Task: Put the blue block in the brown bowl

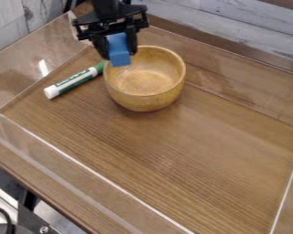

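Tabletop [174, 174]: wood-grain surface, bordered by a raised transparent rim.

Brown bowl [146, 80]: round, thick-walled, light wood, tan inside, upright on the tabletop toward the upper left of the camera view. Empty.

End effector [116, 46]: black, pointing steeply down, closed on the blue block. Positioned at the bowl's upper-left rim, above it and not yet over the centre.

Marker pen [73, 81]: white with green cap, lying flat to the left of the bowl, apart from it. Not part of the task.

Blue block [118, 50]: small bright-blue brick, plain faces, long axis roughly vertical, clamped between the jaws with its lower end hanging free at about rim level. Much smaller than the bowl opening.

Step in hand, as judged: transport of the gripped block toward the bowl; grasp complete, release not yet done.

Next move calls for: carry sideways until the block hangs over the bowl's interior, keep the lower end clear of the rim, then lower slightly and open the jaws. Risk: a strike on the thick near wall, with the bowl shoved aside.
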